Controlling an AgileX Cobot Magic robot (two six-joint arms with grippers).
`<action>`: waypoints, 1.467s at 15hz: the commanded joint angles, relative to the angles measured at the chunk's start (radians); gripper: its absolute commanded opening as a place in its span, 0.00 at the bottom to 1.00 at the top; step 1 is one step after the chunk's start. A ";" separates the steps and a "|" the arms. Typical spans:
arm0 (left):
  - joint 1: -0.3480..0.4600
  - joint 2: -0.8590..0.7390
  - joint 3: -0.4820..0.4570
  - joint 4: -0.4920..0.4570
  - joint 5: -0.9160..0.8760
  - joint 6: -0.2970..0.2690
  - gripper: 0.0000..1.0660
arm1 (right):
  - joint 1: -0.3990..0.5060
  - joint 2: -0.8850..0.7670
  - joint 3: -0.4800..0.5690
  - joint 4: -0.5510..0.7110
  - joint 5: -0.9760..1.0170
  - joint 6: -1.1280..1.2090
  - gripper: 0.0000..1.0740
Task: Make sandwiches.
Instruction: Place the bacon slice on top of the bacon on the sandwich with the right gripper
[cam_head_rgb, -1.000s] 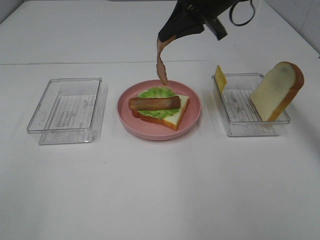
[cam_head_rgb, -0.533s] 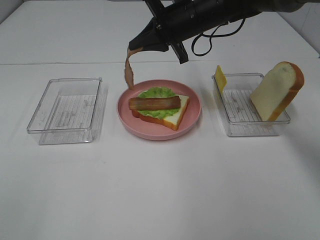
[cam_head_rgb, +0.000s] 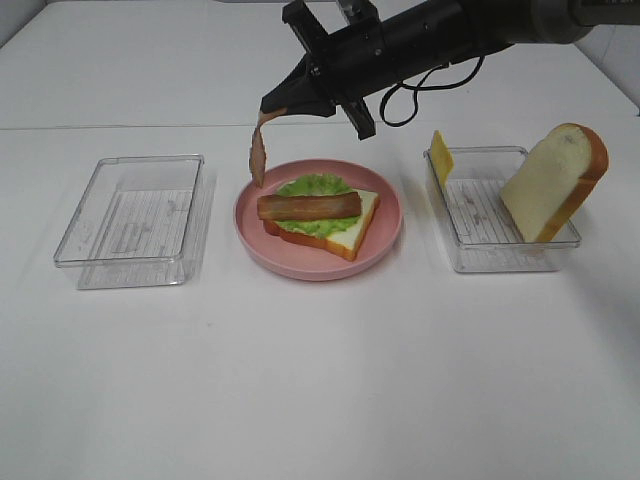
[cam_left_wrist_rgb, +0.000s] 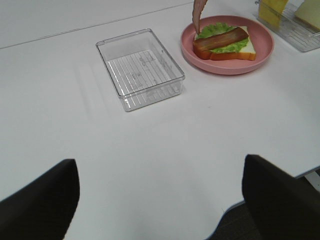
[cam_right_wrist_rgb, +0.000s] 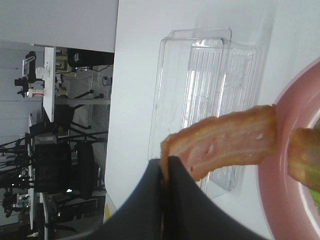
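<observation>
Sandwich (cam_head_rgb: 318, 214) is only half built, so here's where it stands. Closest in, the left gripper (cam_left_wrist_rgb: 159, 165) sits back over bare table with its fingers spread wide and nothing in them, pretty much idle.

Next comes the row of stuff. The left tray (cam_head_rgb: 130, 215) is empty. The pink plate (cam_head_rgb: 300, 270) sits in the middle with one bread slice, lettuce (cam_head_rgb: 312, 186) and a bacon strip (cam_head_rgb: 310, 207) lying across the top. The right tray (cam_head_rgb: 480, 225) has the second bread slice (cam_head_rgb: 555, 180) leaning on its far side and the cheese (cam_head_rgb: 441, 157) standing at the near-plate end.

Now the bit that changed: the ham strip (cam_head_rgb: 258, 160) was dangling over the back of the plate a second ago. It has since swung across and hangs just off the plate's far-left rim, its lower end beside the lettuce and not over it.

Furthest back, the right gripper (cam_head_rgb: 272, 106) is pinched tight on the top end of the ham, reaching across from the right.

My read is that the ham has overshot the stack a bit. It probably needs to come back over the bacon before letting go, or it'll land half on the plate rim. Cheese and the top slice are still to go.
</observation>
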 joint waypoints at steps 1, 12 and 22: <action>-0.004 -0.024 0.003 0.001 -0.012 -0.008 0.79 | 0.000 -0.001 0.001 0.016 -0.015 -0.017 0.00; -0.004 -0.024 0.003 0.001 -0.012 -0.008 0.79 | -0.001 0.029 0.000 -0.150 0.023 0.064 0.00; -0.004 -0.024 0.003 0.001 -0.012 -0.008 0.79 | -0.001 -0.012 0.000 -0.572 -0.024 0.231 0.00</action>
